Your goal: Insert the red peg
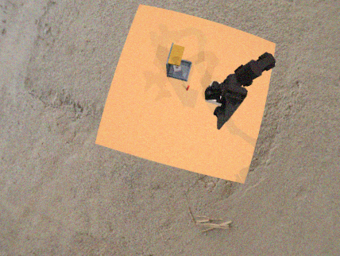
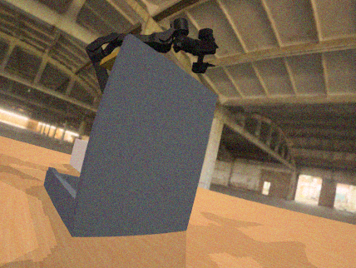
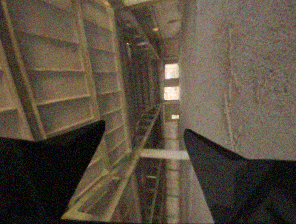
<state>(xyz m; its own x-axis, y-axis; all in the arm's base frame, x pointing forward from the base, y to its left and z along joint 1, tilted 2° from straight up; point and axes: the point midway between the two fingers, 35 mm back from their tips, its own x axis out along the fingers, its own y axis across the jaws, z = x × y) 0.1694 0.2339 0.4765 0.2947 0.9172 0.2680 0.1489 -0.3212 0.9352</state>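
The small red peg (image 1: 187, 87) stands on the table just outside the lower right corner of the box (image 1: 190, 71) (image 2: 145, 146) in the top view. The yellow roof (image 1: 176, 54) (image 2: 109, 59) sits high on the box. The pale block (image 1: 177, 68) (image 2: 78, 154) shows partly beside it, low down; its hole is too small to make out clearly. My gripper (image 3: 145, 128) (image 1: 218, 121) is open and empty, raised high above the table, to the lower right of the peg in the top view. Its fingers point sideways, away from the box. The peg is not visible in the exterior view or the wrist view.
The orange table top (image 1: 159, 131) carries the box and arm. The arm (image 1: 250, 73) stands to the right of the box in the top view. The box's tall blue-grey wall fills the middle of the exterior view. The wrist view shows only the hall and the ground beyond the fingers.
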